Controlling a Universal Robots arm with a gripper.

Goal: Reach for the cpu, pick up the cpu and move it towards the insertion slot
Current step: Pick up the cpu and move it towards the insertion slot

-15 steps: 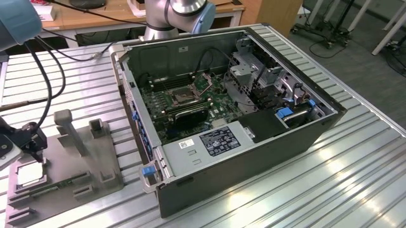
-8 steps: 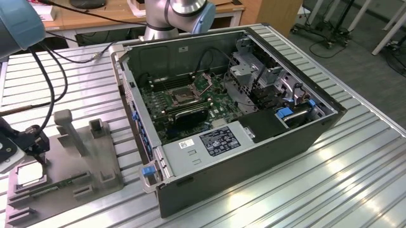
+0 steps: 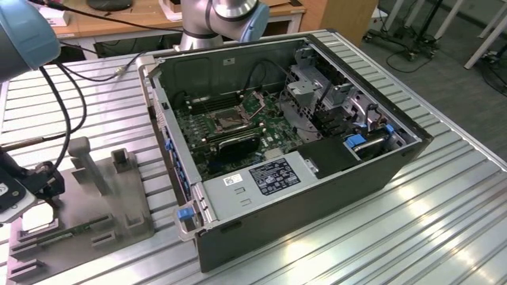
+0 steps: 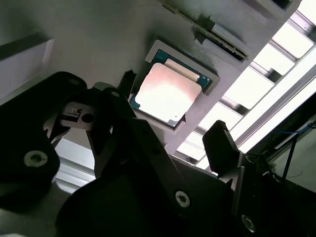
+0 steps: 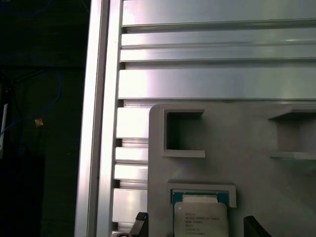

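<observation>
Cpu [image 4: 167, 94] sits in recess of grey fixture [image 5: 237, 148].

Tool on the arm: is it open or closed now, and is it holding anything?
Tool: open, holding nothing; its fingers stand either side of the small flat square silvery-beige cpu.

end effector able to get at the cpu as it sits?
Likely yes: the end effector is open right over the cpu, jaws straddling it, and nothing covers the chip in its grey holder.
</observation>
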